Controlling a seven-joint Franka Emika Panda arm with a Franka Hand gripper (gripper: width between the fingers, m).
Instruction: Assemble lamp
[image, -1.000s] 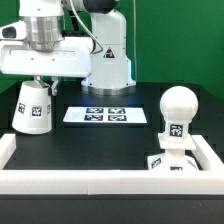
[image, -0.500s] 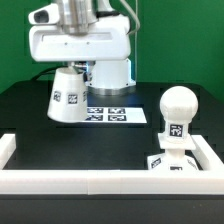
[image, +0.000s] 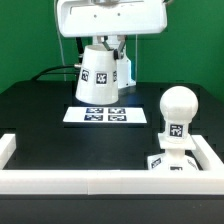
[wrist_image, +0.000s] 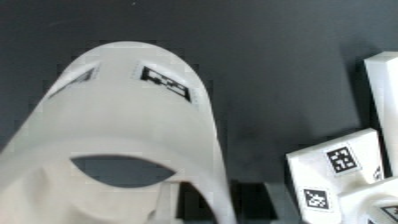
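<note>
The arm carries the shade (image: 97, 75) in the air above the marker board (image: 105, 115), well clear of the black counter (image: 50, 135). The fingers themselves are visible at the shade's top rim in the exterior view and also at the bottom of the wrist view, where the shade (wrist_image: 134, 130) fills most of the picture; since the shade hangs off the counter, they are judged to be pinching it. The bulb (image: 177, 112) stands upright on the base (image: 170, 162) at the exterior view's right, against the white wall (image: 100, 180). The step in hand looks like carrying the shade across to the bulb. Next it must be centred over the bulb's round top and lowered straight down.
</note>
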